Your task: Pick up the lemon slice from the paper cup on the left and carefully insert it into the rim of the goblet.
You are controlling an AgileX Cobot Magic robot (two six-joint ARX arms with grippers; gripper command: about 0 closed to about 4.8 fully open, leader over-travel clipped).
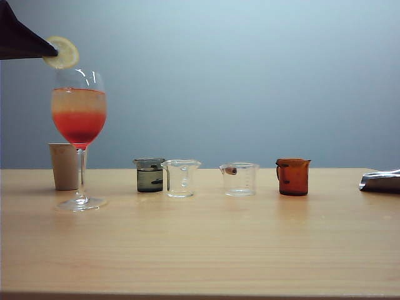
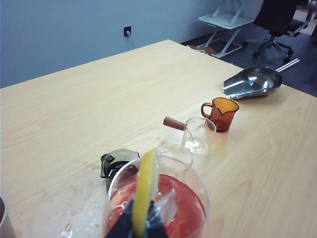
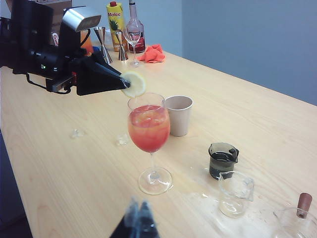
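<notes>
Lemon slice (image 1: 62, 52) pinched in left hand (image 3: 125, 83) above goblet (image 1: 79, 119) rim; right hand (image 3: 138, 218) closed, raised.

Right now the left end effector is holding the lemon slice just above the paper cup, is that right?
Not quite. The left end effector does hold the lemon slice, but above the goblet, not the paper cup, which stands behind and beside the goblet. The exterior view and the right wrist view both show this.

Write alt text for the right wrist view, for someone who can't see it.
The left claw, shut on a lemon slice, holds it just above the rim of a goblet of red-orange drink. A paper cup stands just behind the goblet on the wooden table; the right claw is shut in the foreground.
</notes>
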